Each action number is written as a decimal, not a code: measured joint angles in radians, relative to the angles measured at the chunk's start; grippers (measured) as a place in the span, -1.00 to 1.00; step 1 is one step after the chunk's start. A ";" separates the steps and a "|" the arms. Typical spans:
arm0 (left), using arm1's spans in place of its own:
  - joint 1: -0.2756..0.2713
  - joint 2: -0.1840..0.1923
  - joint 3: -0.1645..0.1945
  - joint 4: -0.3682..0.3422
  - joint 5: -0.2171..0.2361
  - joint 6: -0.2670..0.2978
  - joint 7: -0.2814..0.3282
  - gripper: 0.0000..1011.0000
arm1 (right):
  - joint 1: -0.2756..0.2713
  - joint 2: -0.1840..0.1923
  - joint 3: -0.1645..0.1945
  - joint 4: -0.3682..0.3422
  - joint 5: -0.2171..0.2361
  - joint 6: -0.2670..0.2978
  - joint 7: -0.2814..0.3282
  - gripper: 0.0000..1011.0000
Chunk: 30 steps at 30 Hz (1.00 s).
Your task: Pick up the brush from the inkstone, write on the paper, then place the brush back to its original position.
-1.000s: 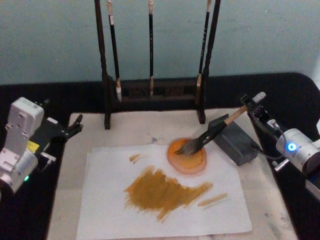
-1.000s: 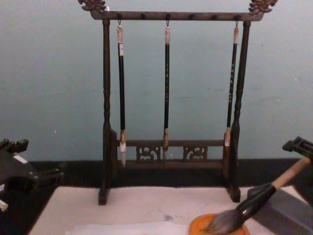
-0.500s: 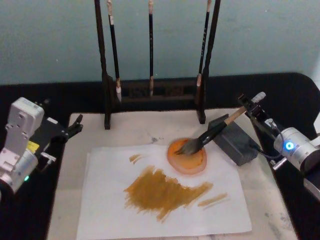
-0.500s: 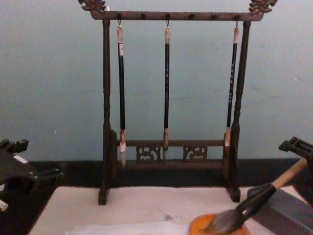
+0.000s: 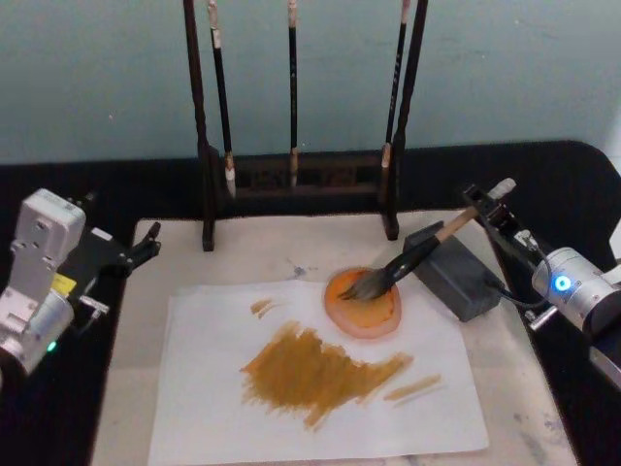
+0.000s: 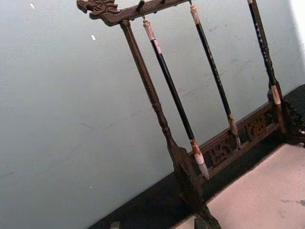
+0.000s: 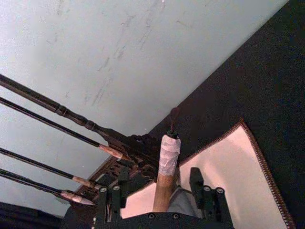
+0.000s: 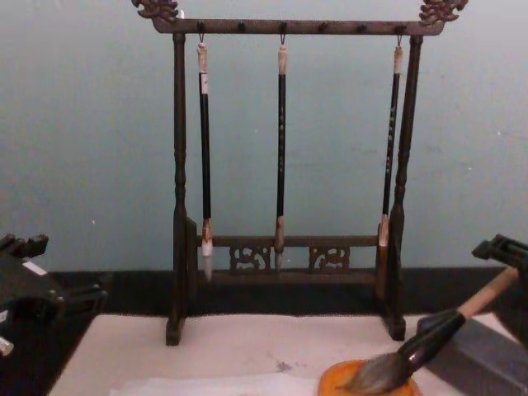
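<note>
The brush (image 5: pixel 408 260) lies tilted, its grey bristles resting on an orange dish (image 5: pixel 367 309) and its black ferrule across the far left corner of the grey inkstone (image 5: pixel 461 277). My right gripper (image 5: pixel 488 201) is open and straddles the taped top end of the tan handle. In the right wrist view the handle (image 7: pixel 167 162) stands between the fingers (image 7: pixel 196 183) with a gap on each side. The paper (image 5: pixel 204 388) lies on the cream mat (image 5: pixel 262 248) and bears broad ochre strokes. My left gripper (image 5: pixel 147 243) stays open and idle at the mat's left edge.
A dark wooden rack (image 5: pixel 291 175) with three thin black brushes hanging from it stands at the back of the mat, also seen in the chest view (image 8: pixel 280 247). A black table surrounds the mat. A small grey smudge marks the mat behind the paper.
Almost nothing: the right gripper shifts a few pixels at the handle's end. The brush stays on the dish and inkstone, and the left arm is still.
</note>
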 joint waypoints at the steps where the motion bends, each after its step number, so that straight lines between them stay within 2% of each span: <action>1: 0.000 0.000 0.000 0.000 0.000 0.000 0.000 1.00 | 0.000 0.000 0.000 0.000 0.000 0.000 0.000 0.60; 4: 0.000 0.000 0.000 0.000 0.000 0.000 0.000 1.00 | 0.000 0.000 0.000 -0.001 0.000 0.000 -0.001 0.47; 11: 0.000 0.000 0.000 0.000 0.000 0.000 0.000 1.00 | -0.001 -0.001 0.001 -0.001 0.000 0.001 -0.001 -0.04; 21: 0.000 0.000 0.000 0.000 0.000 0.000 0.000 1.00 | -0.002 -0.001 0.002 -0.002 -0.001 0.001 -0.001 -0.63; 23: 0.000 0.000 0.000 0.000 0.000 0.000 0.000 1.00 | -0.002 -0.001 0.002 -0.002 -0.001 0.001 -0.001 -0.69; 30: 0.000 0.000 0.000 0.000 0.000 0.000 0.000 1.00 | -0.001 -0.001 0.002 -0.002 -0.001 0.001 -0.001 -0.69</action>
